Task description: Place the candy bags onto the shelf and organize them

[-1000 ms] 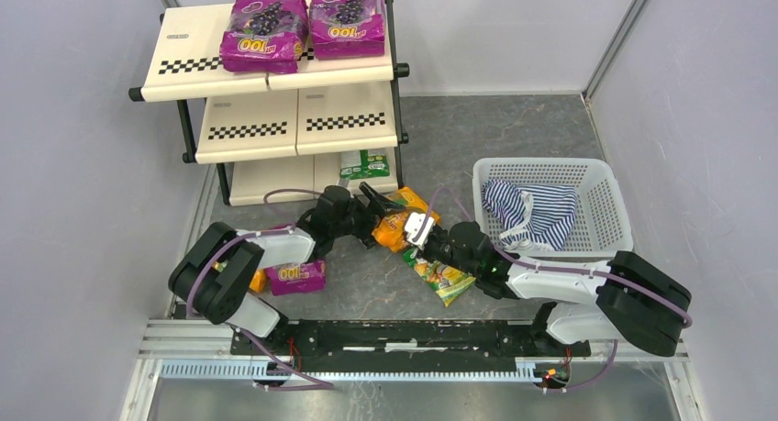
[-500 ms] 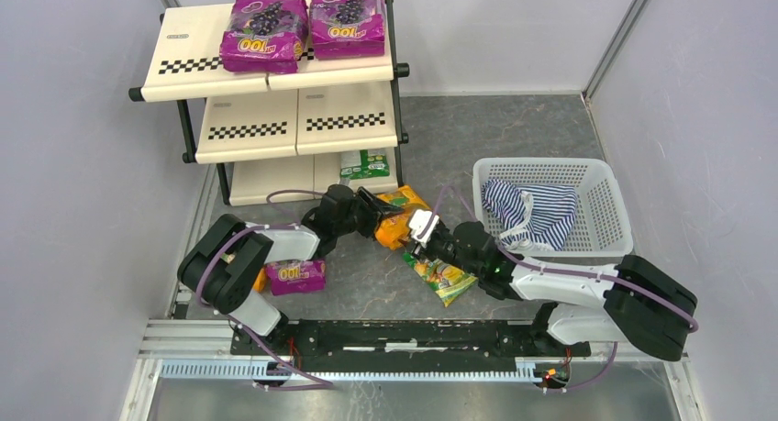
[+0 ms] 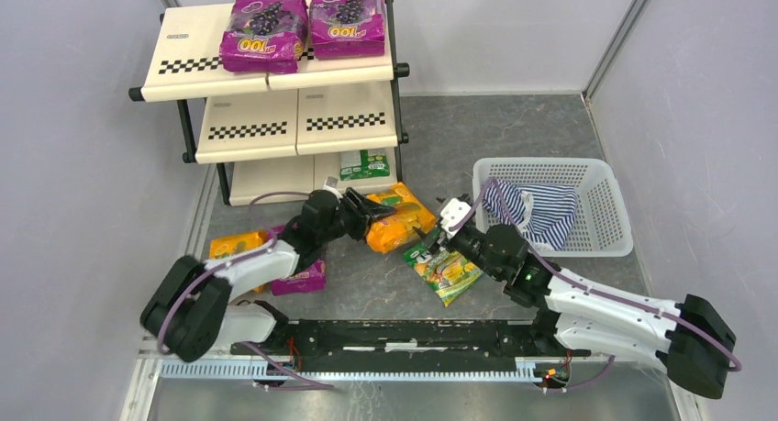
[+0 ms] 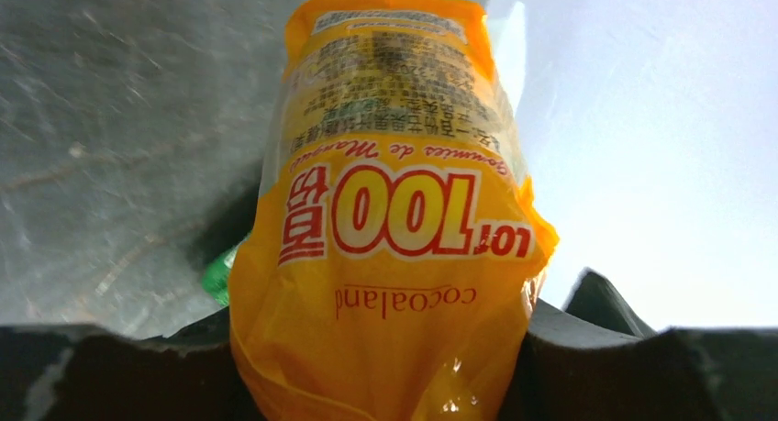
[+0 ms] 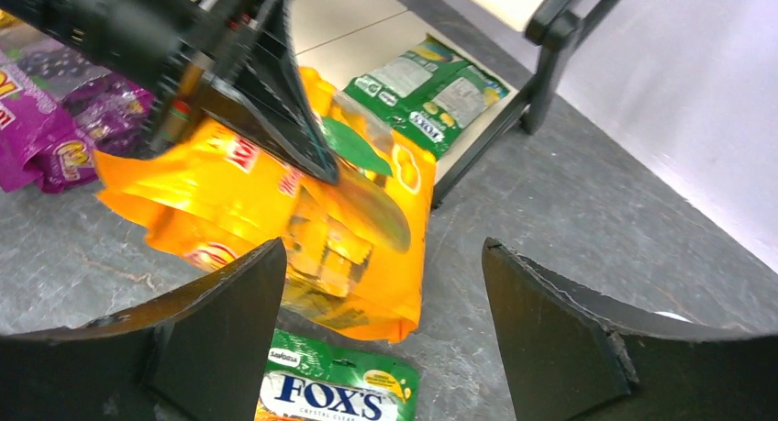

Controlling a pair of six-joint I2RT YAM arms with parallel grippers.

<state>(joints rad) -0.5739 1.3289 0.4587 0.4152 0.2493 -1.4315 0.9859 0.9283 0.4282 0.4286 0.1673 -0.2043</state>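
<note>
The orange bag (image 3: 394,221) is pinched by the left end effector (image 3: 365,215); the right end effector (image 3: 442,225) is spread open, empty; the bag should be carried slowly to the shelf (image 3: 275,118).

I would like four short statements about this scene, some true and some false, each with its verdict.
1. Two purple bags lie on the top tier of the shelf. True.
2. The left gripper grips an orange bag. True.
3. The right gripper is shut on a green bag. False: it is open and holds nothing.
4. The basket holds candy bags. False: only a striped cloth shows in the basket.
</note>
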